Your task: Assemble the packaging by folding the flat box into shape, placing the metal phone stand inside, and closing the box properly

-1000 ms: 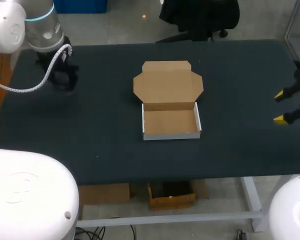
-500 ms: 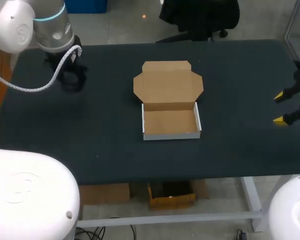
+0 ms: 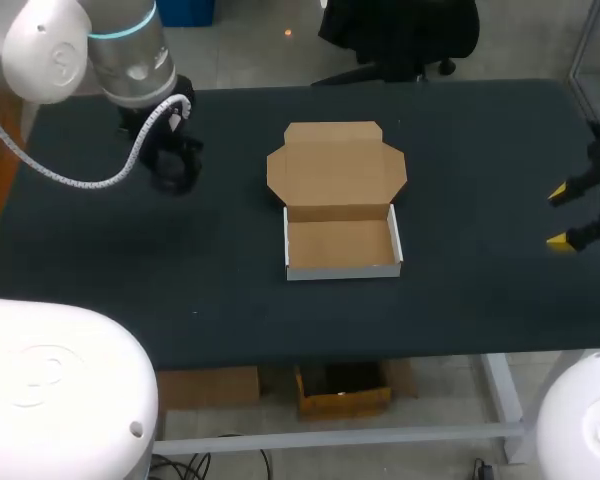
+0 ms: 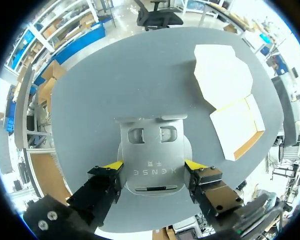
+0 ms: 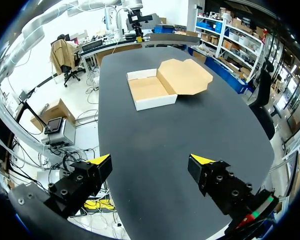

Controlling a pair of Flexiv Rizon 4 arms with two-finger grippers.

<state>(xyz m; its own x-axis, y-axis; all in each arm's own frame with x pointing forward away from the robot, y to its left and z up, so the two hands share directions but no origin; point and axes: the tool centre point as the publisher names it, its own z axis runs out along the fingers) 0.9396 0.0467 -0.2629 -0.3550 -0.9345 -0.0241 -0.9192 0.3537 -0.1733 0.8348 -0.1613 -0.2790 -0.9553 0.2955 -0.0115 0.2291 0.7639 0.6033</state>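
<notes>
Head view: the dark desk (image 3: 460,300) fills most of the scene, and the left arm (image 3: 110,50) comes in over its far left corner while the right arm stays at the right edge. The cardboard box (image 3: 340,235) lies in the middle of the desk, folded into an open tray with white outer walls, its brown lid spread flat toward the far edge. The metal phone stand (image 4: 152,145) is well apart from the box, toward the far left corner, and shows plainly only in the left wrist view. There the left gripper (image 4: 153,165) pinches it, 1 yellow tip pressed against each of its 2 sides. The right gripper (image 3: 570,215) hangs near the right edge, its 2 fingers spread wide with only bare desk between them.
</notes>
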